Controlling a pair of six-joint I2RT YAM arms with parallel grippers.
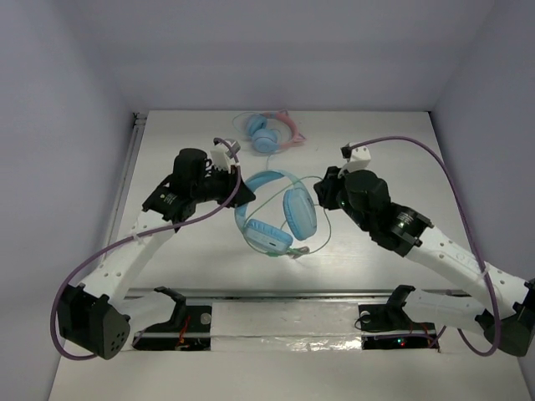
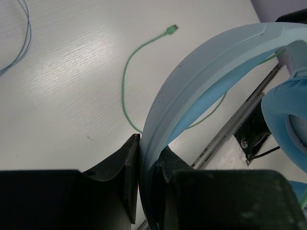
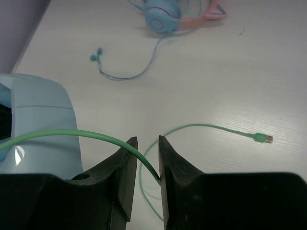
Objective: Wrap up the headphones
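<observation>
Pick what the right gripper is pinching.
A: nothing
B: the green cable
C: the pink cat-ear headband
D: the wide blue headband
A: the right wrist view shows the green cable loose between the right gripper's part-open fingers, while the blue headband sits in the left gripper.

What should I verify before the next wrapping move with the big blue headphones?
1. The left gripper is shut on the headband: ok.
2. The right gripper is shut on the cable: not yet.
3. The plug lies free on the table: ok.
4. The cable is apart from the cat-ear headphones: ok.
5. Turns of cable already round the headband: cannot tell.
</observation>
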